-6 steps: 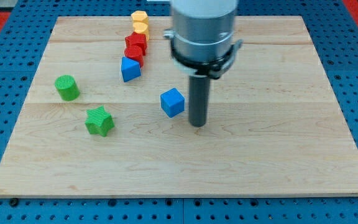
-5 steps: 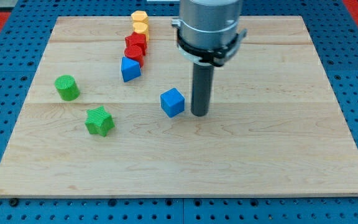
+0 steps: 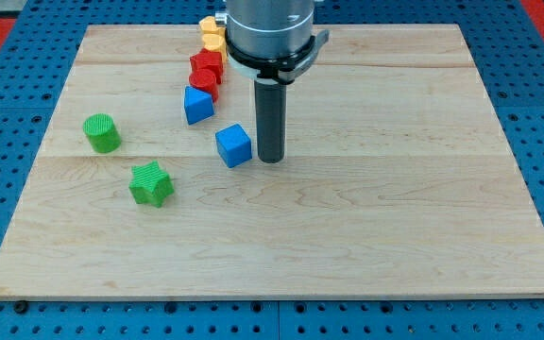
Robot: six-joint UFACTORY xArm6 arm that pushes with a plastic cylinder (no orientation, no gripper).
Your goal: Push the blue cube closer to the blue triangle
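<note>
The blue cube [image 3: 234,145] lies near the middle of the wooden board [image 3: 395,217], below and right of the blue triangle [image 3: 197,105]. My tip [image 3: 269,159] stands just right of the cube, close against its right side. A gap of less than one block's width separates cube and triangle.
Above the triangle runs a column of red blocks [image 3: 206,72] and yellow blocks [image 3: 212,33], partly hidden by the arm. A green cylinder [image 3: 102,133] and a green star [image 3: 151,183] lie at the view's left.
My tip has moved left and slightly up, and the blue cube has slid left and up with it, closer to the blue triangle.
</note>
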